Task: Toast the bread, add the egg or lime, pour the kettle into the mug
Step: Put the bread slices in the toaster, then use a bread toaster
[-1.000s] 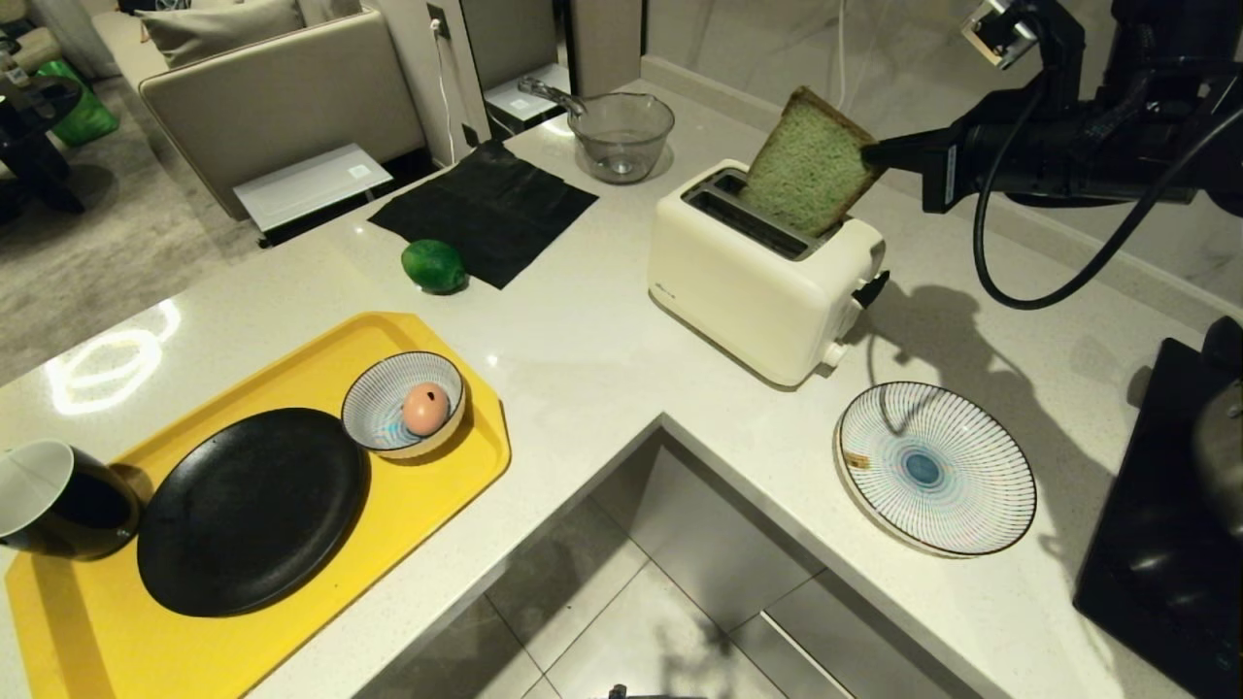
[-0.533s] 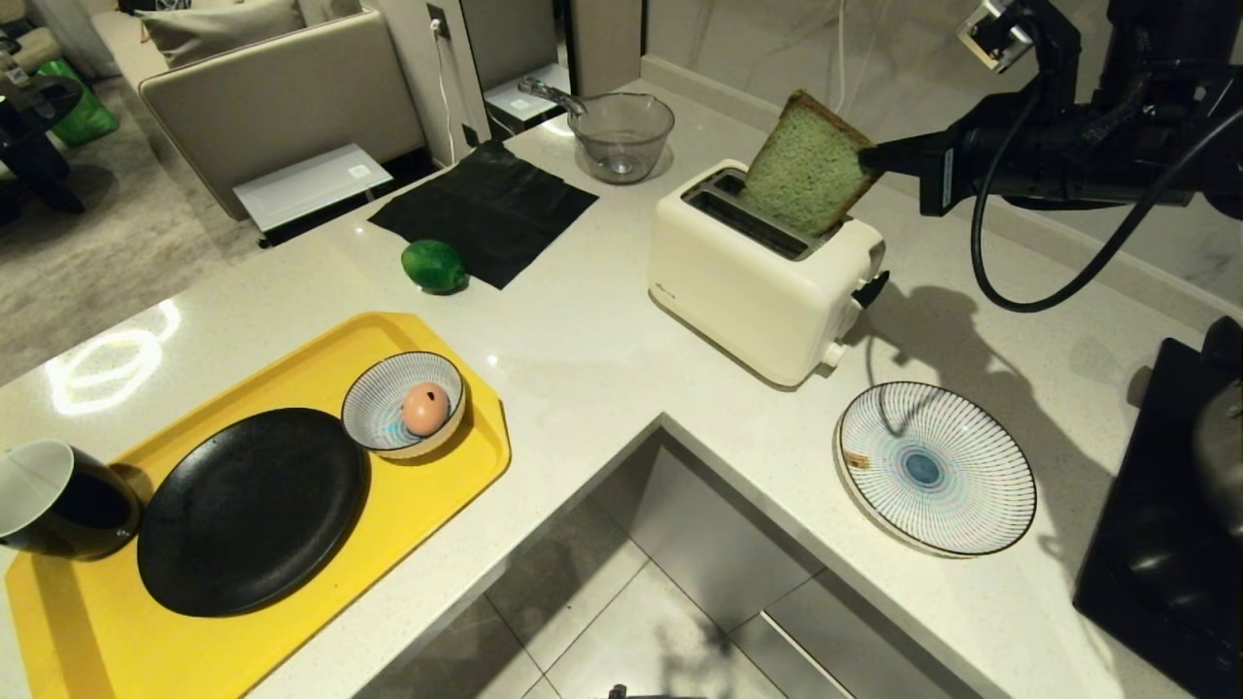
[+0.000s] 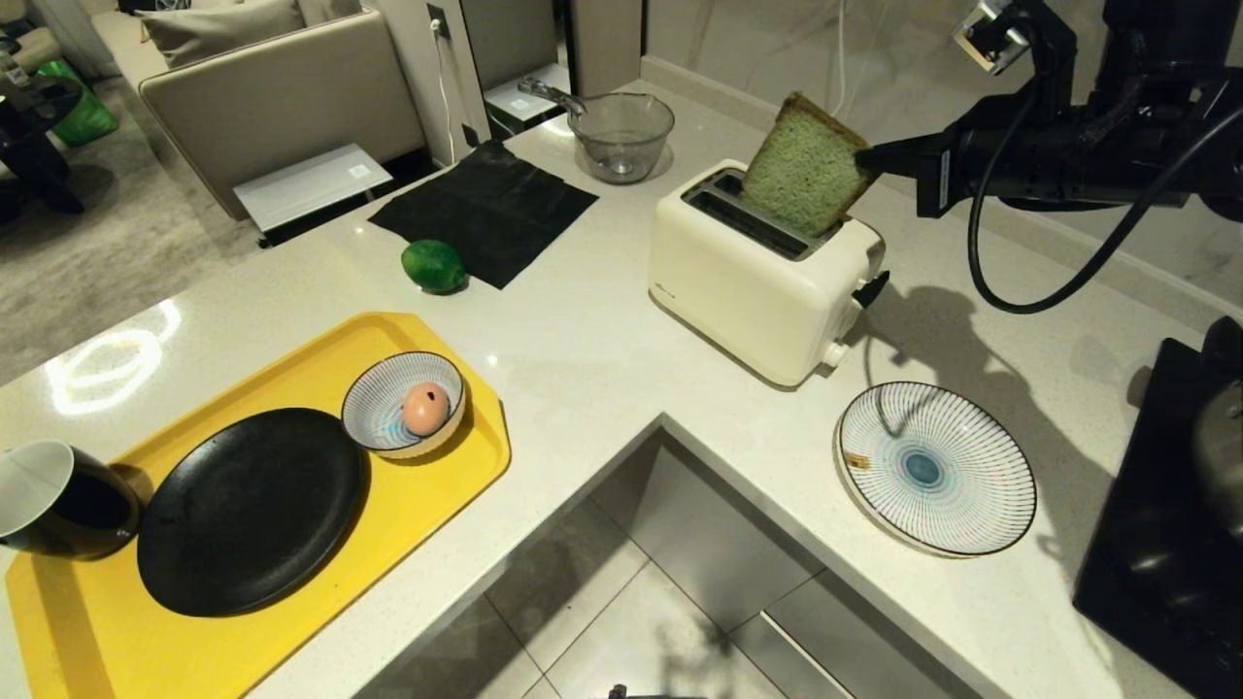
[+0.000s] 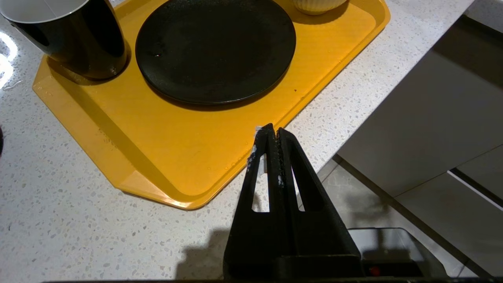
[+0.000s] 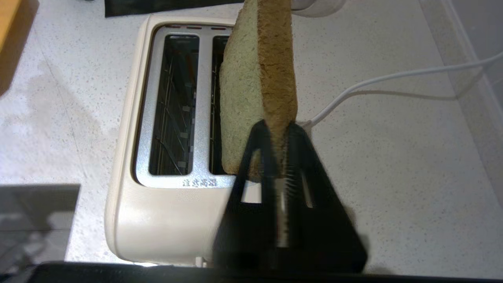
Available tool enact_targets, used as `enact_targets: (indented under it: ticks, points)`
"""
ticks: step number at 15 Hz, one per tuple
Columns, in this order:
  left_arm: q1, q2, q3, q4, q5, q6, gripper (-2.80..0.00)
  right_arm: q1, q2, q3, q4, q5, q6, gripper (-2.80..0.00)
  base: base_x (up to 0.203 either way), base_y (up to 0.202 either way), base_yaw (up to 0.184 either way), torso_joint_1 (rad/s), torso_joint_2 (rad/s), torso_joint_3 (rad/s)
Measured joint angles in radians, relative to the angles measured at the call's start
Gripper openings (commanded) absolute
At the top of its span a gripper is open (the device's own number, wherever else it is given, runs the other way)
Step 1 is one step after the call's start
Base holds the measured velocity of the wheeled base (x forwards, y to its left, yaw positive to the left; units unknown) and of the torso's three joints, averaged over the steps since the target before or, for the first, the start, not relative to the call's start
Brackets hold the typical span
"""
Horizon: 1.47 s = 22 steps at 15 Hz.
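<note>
bread (image 3: 804,165) barely shifted, right hand (image 3: 867,155) pinching corner

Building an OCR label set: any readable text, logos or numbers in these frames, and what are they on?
Nothing can be read for certain.
toaster top plate: a short row of embossed characters, too blurred to read.
toaster front, head view: small grey logo, too small to read.
No other text visible.

The bread (image 3: 804,165) has tipped a little — its top corner leans slightly further toward the left than a second ago, lower edge in the toaster (image 3: 762,270) slot. The right gripper (image 3: 862,155) pinching its crust has edged leftward too — barely.
</note>
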Motion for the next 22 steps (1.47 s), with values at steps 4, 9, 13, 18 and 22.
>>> enact_targets:
  ticks: [4,9,13,18,22]
  points:
    - [0.0,0.0,0.0,0.0,0.0,0.0,-2.8,0.001,0.002,-0.002,-0.001,-0.004,-0.001,0.0,0.0,0.0,0.0,0.0,0.0,0.0]
    - [0.0,0.0,0.0,0.0,0.0,0.0,-2.8,0.002,0.0,-0.006,-0.002,0.0,0.002,0.0,0.0,0.0,0.0,0.0,0.0,0.0]
    - [0.0,0.0,0.0,0.0,0.0,0.0,-2.8,-0.001,-0.037,0.014,0.005,0.0,0.022,0.0,0.0,0.0,0.0,0.0,0.0,0.0]
    - [0.0,0.0,0.0,0.0,0.0,0.0,-2.8,-0.002,-0.165,0.118,0.007,0.0,0.228,0.0,0.0,0.0,0.0,0.0,0.0,0.0]
    - [0.0,0.0,0.0,0.0,-0.001,0.0,-2.8,-0.01,-0.24,0.198,-0.003,-0.005,0.36,-2.8,0.0,0.0,0.0,0.0,0.0,0.0]
